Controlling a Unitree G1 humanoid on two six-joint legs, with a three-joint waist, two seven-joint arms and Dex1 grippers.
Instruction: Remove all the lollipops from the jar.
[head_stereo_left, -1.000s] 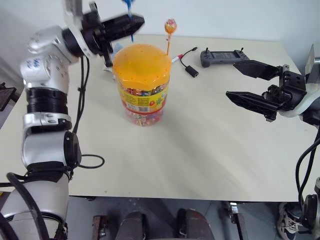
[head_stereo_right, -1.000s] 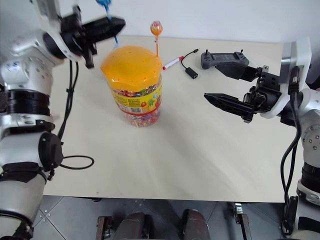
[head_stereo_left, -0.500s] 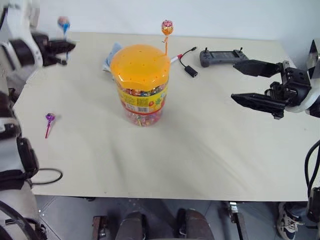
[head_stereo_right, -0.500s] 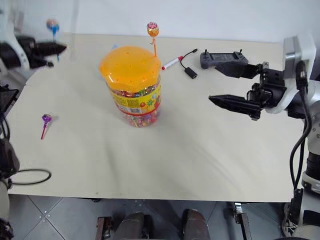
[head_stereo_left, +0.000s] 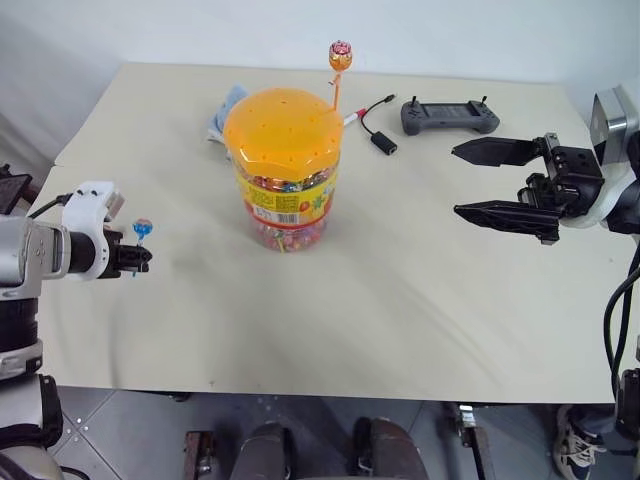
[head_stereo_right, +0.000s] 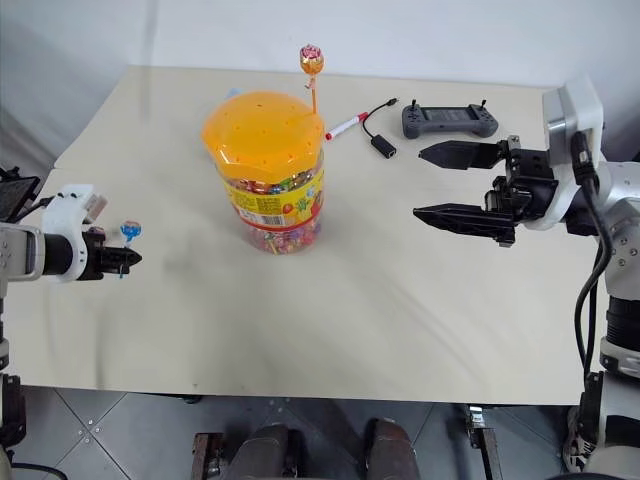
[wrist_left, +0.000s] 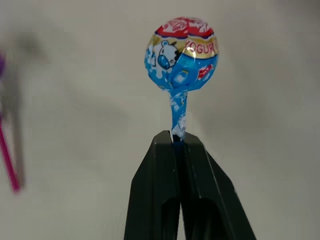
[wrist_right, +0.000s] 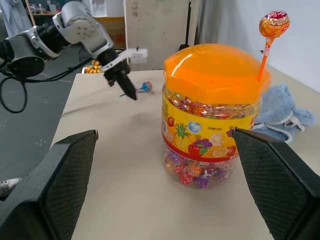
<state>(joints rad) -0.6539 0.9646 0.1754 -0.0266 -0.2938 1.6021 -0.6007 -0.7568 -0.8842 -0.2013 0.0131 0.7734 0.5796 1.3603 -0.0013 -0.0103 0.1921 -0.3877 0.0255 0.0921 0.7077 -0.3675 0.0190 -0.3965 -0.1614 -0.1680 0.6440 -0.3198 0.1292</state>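
In the head views your left gripper (head_stereo_left: 140, 258) has dropped from above the jar (head_stereo_left: 283, 165) to the left edge, jaws clenched on the blue lollipop (head_stereo_left: 142, 228). The right wrist view shows the orange lollipop (wrist_right: 273, 24) still planted in the lid; the right gripper (head_stereo_left: 478, 181) waits spread, holding nothing.

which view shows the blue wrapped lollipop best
The left wrist view: the blue wrapped round lollipop is close up, label readable, pinched in the left end effector. The eye views and right wrist view show a tiny blue dot.
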